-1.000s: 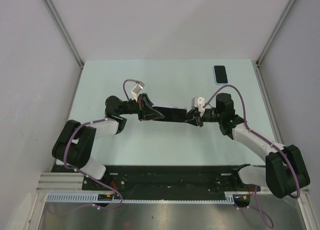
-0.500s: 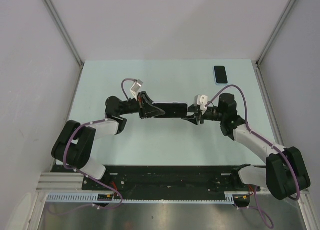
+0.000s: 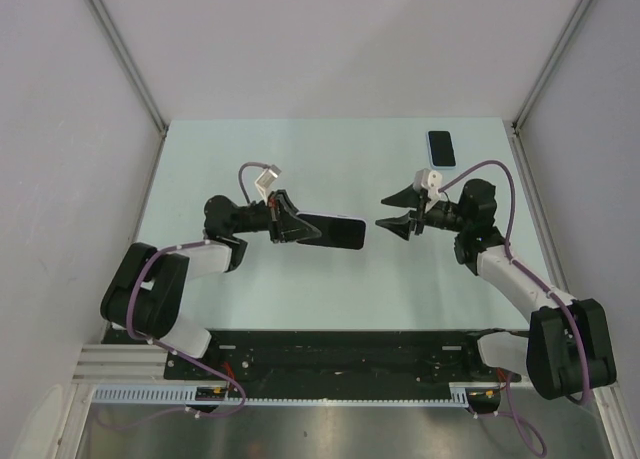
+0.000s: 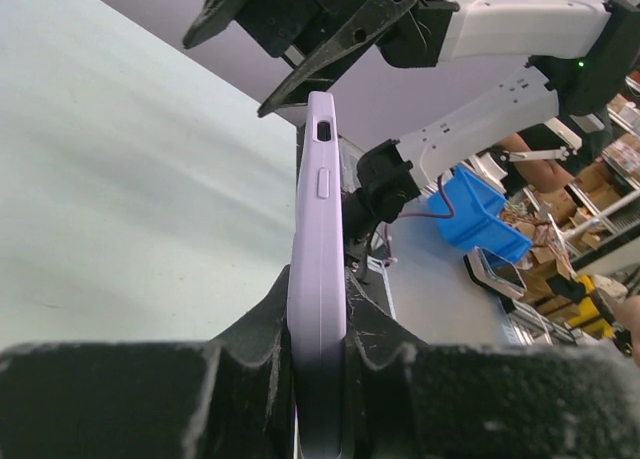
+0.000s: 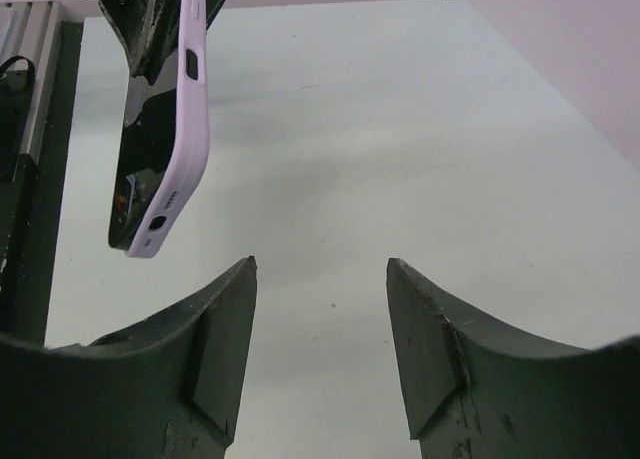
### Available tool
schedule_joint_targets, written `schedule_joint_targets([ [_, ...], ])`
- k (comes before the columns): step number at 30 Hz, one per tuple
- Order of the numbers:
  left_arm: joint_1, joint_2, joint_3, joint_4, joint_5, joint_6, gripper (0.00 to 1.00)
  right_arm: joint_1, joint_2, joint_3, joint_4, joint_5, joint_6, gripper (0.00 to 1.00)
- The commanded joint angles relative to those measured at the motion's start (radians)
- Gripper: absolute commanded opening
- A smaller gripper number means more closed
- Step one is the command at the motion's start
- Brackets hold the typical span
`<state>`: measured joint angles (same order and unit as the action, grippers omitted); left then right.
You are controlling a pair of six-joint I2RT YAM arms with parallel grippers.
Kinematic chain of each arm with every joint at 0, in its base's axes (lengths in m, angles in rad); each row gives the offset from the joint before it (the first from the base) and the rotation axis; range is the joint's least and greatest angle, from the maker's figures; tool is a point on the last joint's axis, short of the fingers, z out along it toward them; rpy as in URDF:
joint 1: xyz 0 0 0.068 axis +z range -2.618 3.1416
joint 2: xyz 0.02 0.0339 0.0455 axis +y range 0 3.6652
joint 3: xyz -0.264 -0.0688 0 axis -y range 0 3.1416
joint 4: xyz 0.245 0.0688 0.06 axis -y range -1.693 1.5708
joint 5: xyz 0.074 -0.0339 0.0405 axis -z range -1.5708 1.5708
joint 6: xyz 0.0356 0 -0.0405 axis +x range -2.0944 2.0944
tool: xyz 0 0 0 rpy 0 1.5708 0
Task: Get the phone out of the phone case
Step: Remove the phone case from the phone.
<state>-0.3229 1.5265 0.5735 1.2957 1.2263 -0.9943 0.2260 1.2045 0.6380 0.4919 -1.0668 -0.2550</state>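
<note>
The left claw [image 3: 285, 226] is clamped tight on one short end of the phone case [image 3: 335, 231]. In its wrist view both black fingers [image 4: 250, 329] press against the broad faces of the lilac shell [image 4: 318, 229], with no gap on either side. The case's thin edge, with a side button and a small slot, faces that camera. The phone [image 5: 150, 159] sits inside the case, its dark glass framed by the lilac rim, and the whole thing sticks out from the left claw toward the right arm, held in the air over the pale green table [image 3: 330, 169]. From above it lies roughly level, near the middle of the table, with the dark face partly toward the camera. The right claw [image 3: 388, 211] is spread wide and grips nothing. Its two fingers [image 5: 215, 329] stand well apart in its wrist view, with bare table showing between them. It points at the free end of the case from just beyond it, without touching, and a clear strip of table separates the two. The case's free end carries a port and a row of small holes along its short edge. Near the far right corner of the table, well apart from both claws, another phone [image 3: 441, 148] with a pale blue rim lies flat.
</note>
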Motion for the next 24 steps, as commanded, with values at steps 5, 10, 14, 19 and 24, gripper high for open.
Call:
schedule_joint_targets([
  [5, 0.047, -0.075, -0.017, 0.356, -0.131, 0.065, 0.00, -0.033, 0.021, 0.042, 0.275, 0.114, 0.446, 0.57],
  [10, 0.053, -0.069, -0.018, 0.356, -0.163, 0.080, 0.00, -0.030, 0.084, 0.035, 0.538, 0.223, 0.810, 0.57],
  [14, 0.051, -0.048, -0.014, 0.356, -0.180, 0.072, 0.00, 0.013, 0.121, 0.005, 0.701, 0.287, 0.956, 0.54],
  [19, 0.051, -0.035, -0.003, 0.356, -0.208, 0.052, 0.00, 0.088, 0.122, -0.026, 0.777, 0.295, 0.901, 0.53],
  [24, 0.048, -0.019, 0.012, 0.356, -0.218, 0.016, 0.00, 0.130, 0.142, -0.034, 0.801, 0.269, 0.841, 0.53],
])
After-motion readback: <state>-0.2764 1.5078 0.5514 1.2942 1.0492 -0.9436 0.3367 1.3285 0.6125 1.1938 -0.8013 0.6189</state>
